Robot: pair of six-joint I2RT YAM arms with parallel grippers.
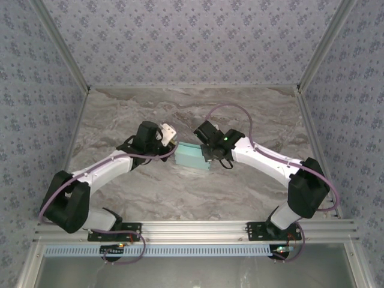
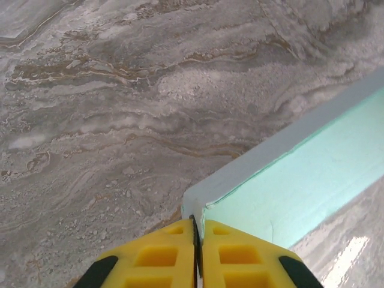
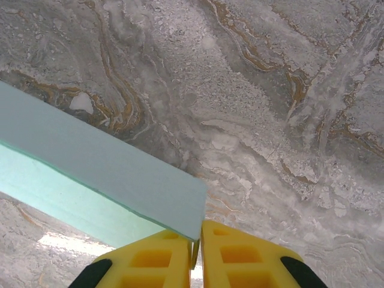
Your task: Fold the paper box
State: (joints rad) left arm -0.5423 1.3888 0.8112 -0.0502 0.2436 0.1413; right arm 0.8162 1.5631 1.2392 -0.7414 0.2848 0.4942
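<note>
Your two arms start at the metal rail (image 1: 198, 228) at the bottom of the top view and bend in to meet over the middle of the marble table (image 1: 180, 108). Between them is the paper box (image 1: 191, 158), a small light-blue block. The left gripper (image 1: 174, 149) is at its left end and the right gripper (image 1: 209, 155) is at its right end.

From the left wrist, you see the left gripper (image 2: 198, 240) with its yellow fingers (image 2: 159, 258) pressed together on a corner of the paper box (image 2: 300, 180) (only a thin edge of card sits between them).

From the right wrist, the right gripper (image 3: 197, 246) pinches a corner of the paper box (image 3: 108, 174) the same way.
</note>
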